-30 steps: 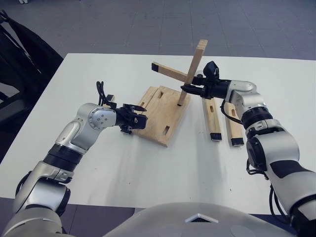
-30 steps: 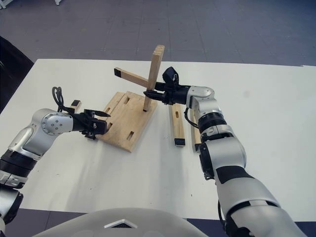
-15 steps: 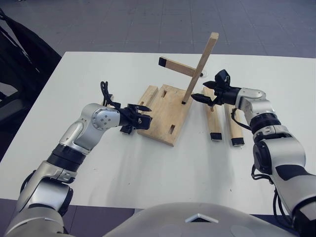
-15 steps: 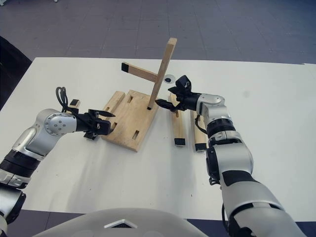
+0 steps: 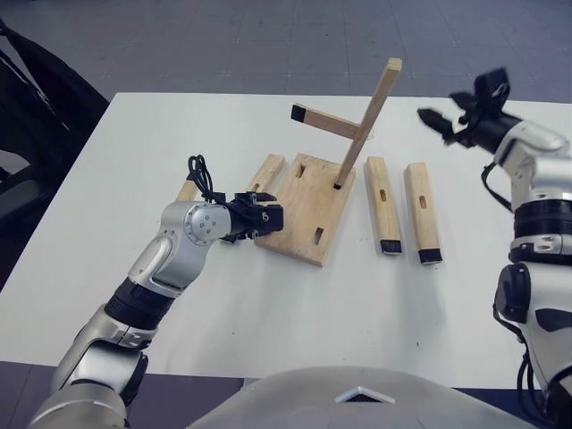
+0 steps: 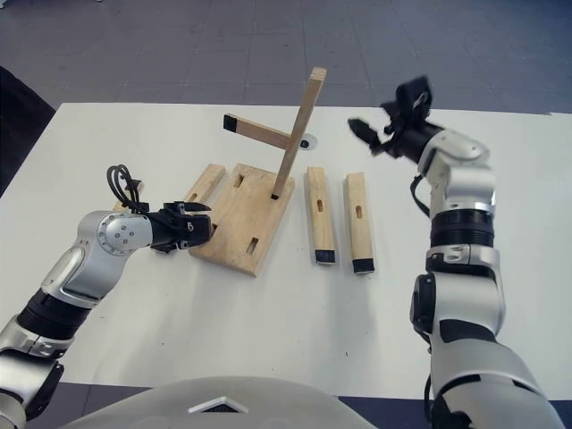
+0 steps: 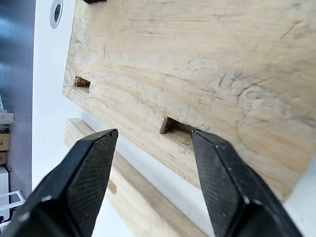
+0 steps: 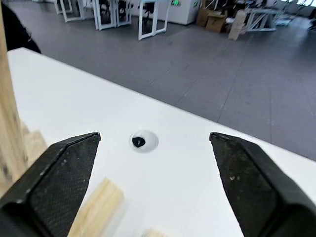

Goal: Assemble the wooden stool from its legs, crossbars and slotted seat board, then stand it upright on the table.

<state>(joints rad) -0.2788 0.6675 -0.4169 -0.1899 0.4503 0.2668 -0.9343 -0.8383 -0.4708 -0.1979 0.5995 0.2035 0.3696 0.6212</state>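
Between the parted fingers of the left gripper [image 5: 266,214] the edge of the seat board [image 5: 308,210] is seen; contact is unclear. Far off, the empty right gripper [image 5: 444,119] is held open, blurred.

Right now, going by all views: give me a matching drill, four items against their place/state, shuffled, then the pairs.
Column A
1. left gripper
2. right gripper
3. leg with crossbar
4. two loose legs

Column B
a. lying flat, to the right of the seat board
b. standing tilted in a seat board slot
c. open, raised at the far right
d. open, at the seat board's left edge

Pairs: 1-d, 2-c, 3-b, 4-a
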